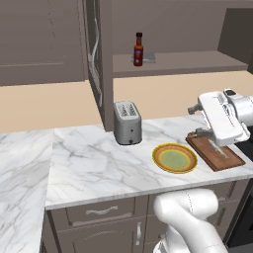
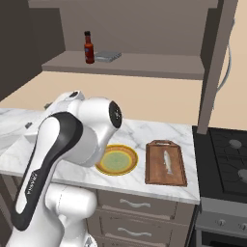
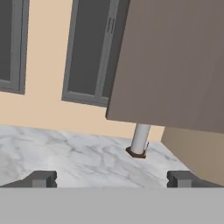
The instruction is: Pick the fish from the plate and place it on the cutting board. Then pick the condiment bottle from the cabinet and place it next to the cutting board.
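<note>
White marble counter under dark wooden cabinet; slim silvery fish lies lengthwise along the reddish-brown cutting board. The hand is released, empty.

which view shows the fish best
The right base view: the fish lies in full sight along the cutting board, nothing in front of it. In the left base view the arm covers part of the board and the fish is just a pale streak.
</note>
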Robot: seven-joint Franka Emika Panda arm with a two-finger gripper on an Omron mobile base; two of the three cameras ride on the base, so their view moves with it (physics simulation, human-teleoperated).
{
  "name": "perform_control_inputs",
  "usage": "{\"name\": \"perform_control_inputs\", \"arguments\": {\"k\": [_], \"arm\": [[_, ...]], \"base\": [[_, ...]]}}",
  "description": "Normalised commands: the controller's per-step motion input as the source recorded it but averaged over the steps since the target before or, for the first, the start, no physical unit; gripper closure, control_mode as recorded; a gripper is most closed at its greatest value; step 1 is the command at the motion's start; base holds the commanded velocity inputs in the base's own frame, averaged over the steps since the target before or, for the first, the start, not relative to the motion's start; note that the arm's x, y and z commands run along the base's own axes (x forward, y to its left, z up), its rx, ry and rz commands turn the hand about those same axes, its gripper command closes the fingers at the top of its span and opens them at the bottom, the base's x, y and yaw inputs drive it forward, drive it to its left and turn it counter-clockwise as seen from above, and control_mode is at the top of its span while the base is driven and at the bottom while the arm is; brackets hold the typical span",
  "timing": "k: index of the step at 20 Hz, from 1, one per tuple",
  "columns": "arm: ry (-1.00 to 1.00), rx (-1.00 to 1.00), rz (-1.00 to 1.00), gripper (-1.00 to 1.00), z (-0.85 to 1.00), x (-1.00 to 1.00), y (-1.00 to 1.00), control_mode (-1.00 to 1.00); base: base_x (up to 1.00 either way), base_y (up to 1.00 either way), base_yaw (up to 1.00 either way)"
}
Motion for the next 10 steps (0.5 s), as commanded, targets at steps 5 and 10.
{"name": "perform_control_inputs", "arguments": {"k": [5,10], "arm": [[-0.02,0.04,0.00,-1.00,0.18,0.00,0.14,-1.00],[-0.05,0.01,-0.02,-1.00,0.29,0.01,0.08,-1.00]], "base": [[0.00,0.00,0.00],[0.00,0.00,0.00]]}}
